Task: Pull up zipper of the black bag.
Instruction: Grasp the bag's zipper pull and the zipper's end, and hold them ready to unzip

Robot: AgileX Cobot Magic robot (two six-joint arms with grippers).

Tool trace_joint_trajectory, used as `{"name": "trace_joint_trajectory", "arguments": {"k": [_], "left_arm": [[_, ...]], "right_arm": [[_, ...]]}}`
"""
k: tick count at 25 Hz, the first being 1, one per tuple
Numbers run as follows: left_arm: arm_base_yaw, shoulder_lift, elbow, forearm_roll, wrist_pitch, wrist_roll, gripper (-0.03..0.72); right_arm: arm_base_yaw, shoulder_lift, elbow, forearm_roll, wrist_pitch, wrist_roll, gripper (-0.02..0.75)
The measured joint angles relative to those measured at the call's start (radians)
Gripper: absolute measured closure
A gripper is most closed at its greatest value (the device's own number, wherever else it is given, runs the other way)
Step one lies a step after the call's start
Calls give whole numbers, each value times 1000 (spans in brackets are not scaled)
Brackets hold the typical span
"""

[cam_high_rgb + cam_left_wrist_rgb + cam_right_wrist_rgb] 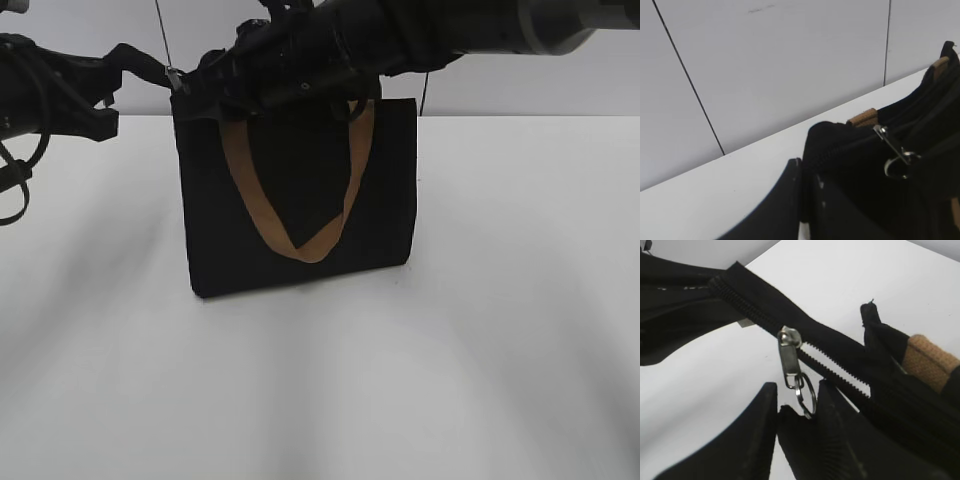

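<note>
White table (500, 350): one black bag (300, 200), two pincers.

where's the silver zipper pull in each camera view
Exterior view: the zipper pull is a small silver glint at the top left corner of the black bag.
Left wrist view: right of centre, ring hanging over the bag's dark top.
Right wrist view: centre, dangling from the zip line, ring between the right hand fingers.
Shared landmark: the tan handle.
</note>
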Motion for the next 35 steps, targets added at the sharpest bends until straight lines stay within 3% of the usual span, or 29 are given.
{"name": "trace_joint_trajectory", "arguments": {"k": [18,25,30,35], "left_arm": [[0,0,0,-1,1,0,685],[0,0,0,-1,2,0,685],[0,0,0,-1,3,0,685],[0,0,0,-1,3,0,685]], "right_arm": [[-6,0,0,57,39,14,491],[-7,0,0,-37,43,14,557],[-5,0,-1,-71,47,14,740],[-5,0,-1,-71,57,14,753]]}}
